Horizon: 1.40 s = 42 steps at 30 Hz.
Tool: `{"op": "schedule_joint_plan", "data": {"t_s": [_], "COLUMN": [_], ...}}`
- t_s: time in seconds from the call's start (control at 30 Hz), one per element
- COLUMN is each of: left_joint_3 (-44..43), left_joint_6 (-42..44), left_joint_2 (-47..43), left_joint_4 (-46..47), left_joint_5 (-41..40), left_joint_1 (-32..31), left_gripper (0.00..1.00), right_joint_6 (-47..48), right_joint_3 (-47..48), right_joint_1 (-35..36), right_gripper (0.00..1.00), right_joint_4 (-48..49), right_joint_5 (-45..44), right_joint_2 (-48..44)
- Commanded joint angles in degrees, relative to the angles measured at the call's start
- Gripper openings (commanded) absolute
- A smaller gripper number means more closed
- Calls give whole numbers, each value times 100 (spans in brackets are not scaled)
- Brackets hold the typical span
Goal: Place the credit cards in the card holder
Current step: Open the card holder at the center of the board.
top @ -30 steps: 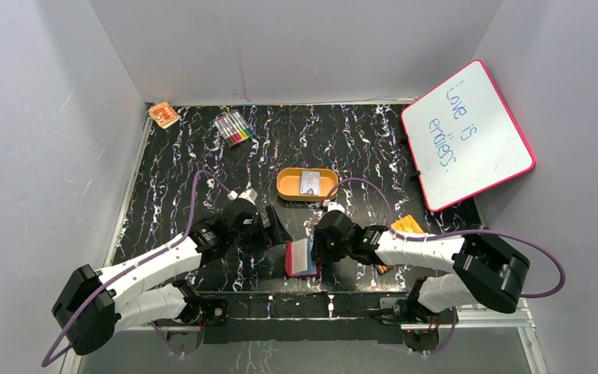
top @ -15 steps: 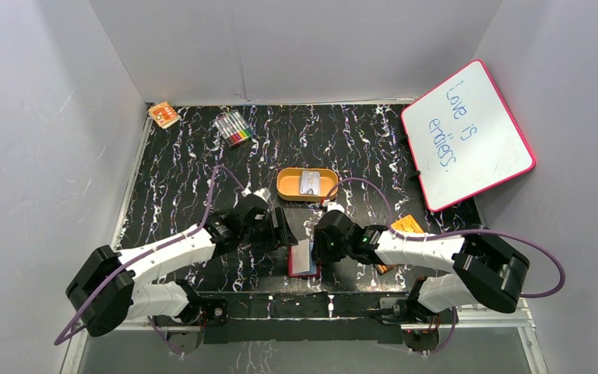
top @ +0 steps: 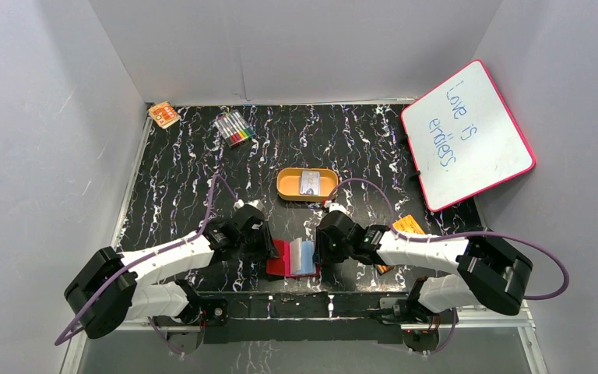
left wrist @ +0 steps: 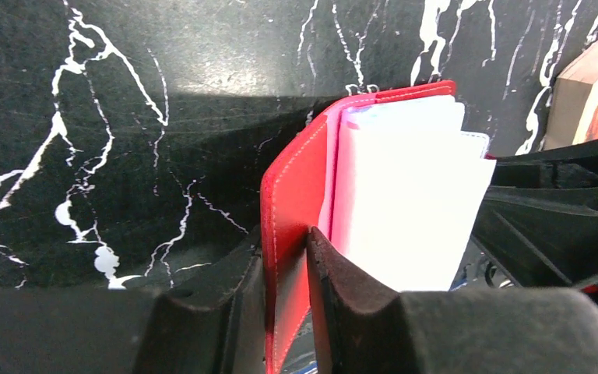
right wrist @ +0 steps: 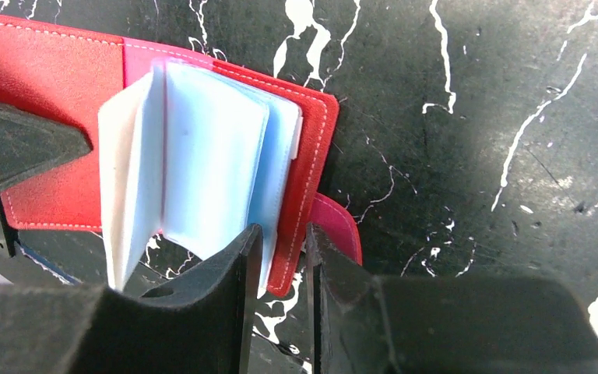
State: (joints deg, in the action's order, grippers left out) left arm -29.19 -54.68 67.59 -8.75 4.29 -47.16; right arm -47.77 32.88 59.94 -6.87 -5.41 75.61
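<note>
At the near edge, midway between the arms, the card holder lies spread on the table. My left gripper is clamped on its left cover, one finger on each face of the red leather. My right gripper is part open around the right cover's near edge.

The risk I see is that both claws are busy. To fetch a card I must take one away, and I judge the freed cover could spring back and close the pockets. Both claws also sit shallow, close to the edge, so pulling the covers further apart could slip one out or drag the whole holder.

Only the right wrist view shows the pink closing tab poking out under the right cover. Only the left wrist view proves that the left pinch holds the cover alone.

Further off, only the overhead view shows the orange tin beyond the holder, with what looks like a credit card inside, well apart from both claws.
</note>
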Motion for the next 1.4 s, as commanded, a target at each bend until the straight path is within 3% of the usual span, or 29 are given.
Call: {"op": "schedule_joint_plan", "data": {"t_s": [0.0, 0.2, 0.47, 0.9, 1.0, 1.2, 1.37], "left_joint_3": [142, 357, 379, 436, 449, 385, 181], "left_joint_6": [-5, -78, -106, -115, -119, -119, -74], "left_joint_2": [-147, -172, -262, -296, -393, -835, -1128], "left_joint_4": [-113, -47, -30, -112, -249, -633, -962], "left_joint_5": [-223, -254, -240, -311, -350, -584, -654], "left_joint_1": [-24, -22, -22, -22, -22, -22, -26], "left_gripper": [19, 8, 5, 5, 17, 51, 65], "right_joint_6": [-10, -31, 246, 341, 297, 320, 313], "right_joint_3": [10, 100, 612, 1376, 1437, 1566, 1628], "right_joint_1": [-28, -29, -13, 61, 69, 92, 114], "right_gripper": [36, 39, 38, 30, 28, 28, 27], "right_joint_4": [-193, -554, -535, 493, 635, 845, 844], "right_joint_5": [-132, -291, -31, 926, 1020, 1084, 1103], "right_joint_2": [-257, -656, -1002, 857, 1162, 1428, 1547]}}
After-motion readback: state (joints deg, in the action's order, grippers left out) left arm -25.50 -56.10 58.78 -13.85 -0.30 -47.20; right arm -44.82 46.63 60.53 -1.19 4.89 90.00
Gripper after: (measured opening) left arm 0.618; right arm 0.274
